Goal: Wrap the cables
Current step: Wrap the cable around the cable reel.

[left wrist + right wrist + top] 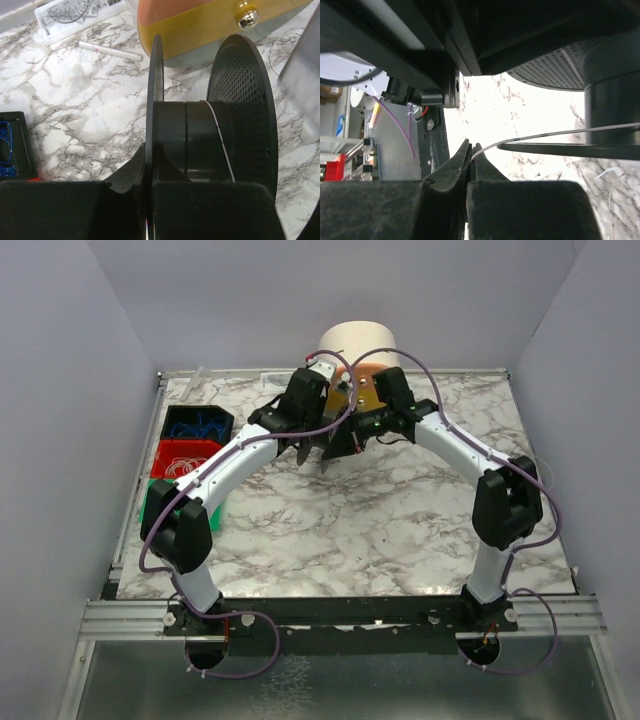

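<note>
Right pincer (469, 156) was clamped shut on the thin, pale whitish cable (530, 136), which ran from its tips off to the right and met the hub of the dark grey perforated plastic spool (612, 100). Only a slice of that spool showed in the right wrist view, cut off by the frame edge, and the white-and-grey marble table (75, 110) behind it was washed out to glare there.

Left pincer (148, 175) was closed on the spool's thin left flange, and its black fingers hid the spool's lower part. One turn of cable lay around the hub, near the right flange.

From above, the two wrists met at the far middle of the table and covered the pincer tips and most of the spool; the cable was too fine to make out there.

Just behind the spool sat an orange-and-yellow rounded object (200, 30) with a chrome knob (247, 19), cut off at the top and hard to identify. Further left lay a clear case of rulers (75, 15), partly out of frame, and a white pen-like stick (110, 50). A black plastic bin (200, 408) and a red plastic bin (190, 443) stood at the table's left edge
</note>
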